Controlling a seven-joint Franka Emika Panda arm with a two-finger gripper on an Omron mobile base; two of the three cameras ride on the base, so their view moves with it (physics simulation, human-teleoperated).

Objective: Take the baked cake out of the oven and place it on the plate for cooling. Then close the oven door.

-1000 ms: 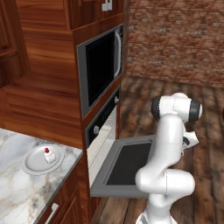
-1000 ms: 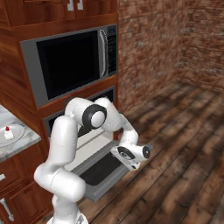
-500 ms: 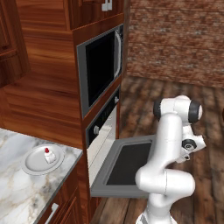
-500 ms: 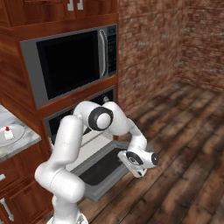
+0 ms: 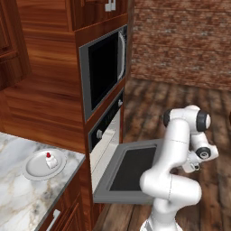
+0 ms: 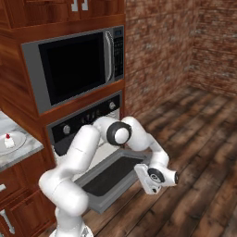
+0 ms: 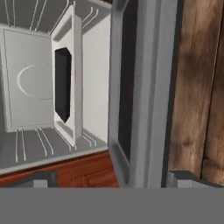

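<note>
Left base view: cake [image 5: 50,159] on plate [image 5: 32,168]; oven door [image 5: 131,169] down; microwave [image 5: 103,67] above; end effector [image 7: 111,178] spread.

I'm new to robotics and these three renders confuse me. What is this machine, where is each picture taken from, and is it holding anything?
It is a white robot arm on a driving base in a simulated kitchen. Two pictures come from cameras on the base, behind the arm to its left and right. The third comes from a camera on the hand and looks along the tool, whose two dark tips rise at the bottom.

The tool stands open and holds nothing. In the right base view it hangs beside the front edge of the oven door, which lies dropped flat. The hand view, rolled sideways, looks past that door into the oven, where no cake shows.

On the marble counter the small cake with a red top already sits on the plate. Above the oven is a microwave.
</note>
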